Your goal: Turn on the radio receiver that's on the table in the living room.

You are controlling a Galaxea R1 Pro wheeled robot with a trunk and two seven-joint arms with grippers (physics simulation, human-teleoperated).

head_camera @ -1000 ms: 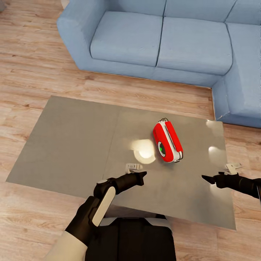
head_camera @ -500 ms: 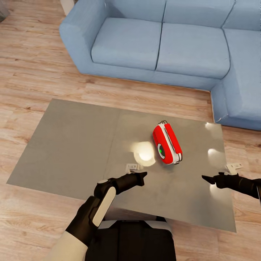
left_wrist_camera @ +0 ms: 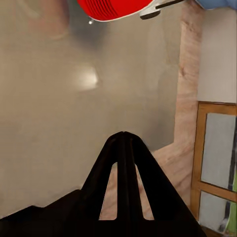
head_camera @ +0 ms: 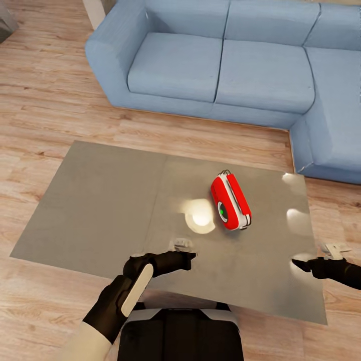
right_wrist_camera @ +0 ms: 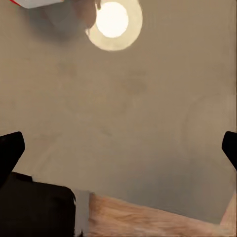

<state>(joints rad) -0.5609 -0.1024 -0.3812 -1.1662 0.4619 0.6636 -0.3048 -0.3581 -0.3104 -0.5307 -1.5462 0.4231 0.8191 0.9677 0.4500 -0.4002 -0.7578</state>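
The radio sat on the grey table, right of the seam and toward the far side, with a bright lamp glare on the gloss just to its left. The left end effector hovered over the table's near edge, its fingers pressed together and gripping nothing, the tip aimed toward the radio but well short of it. Over at the near right corner hung the right end effector; from its wrist the black fingers stood wide apart at either side with nothing between them. Beyond the table lay the plank floor and the blue sofa.
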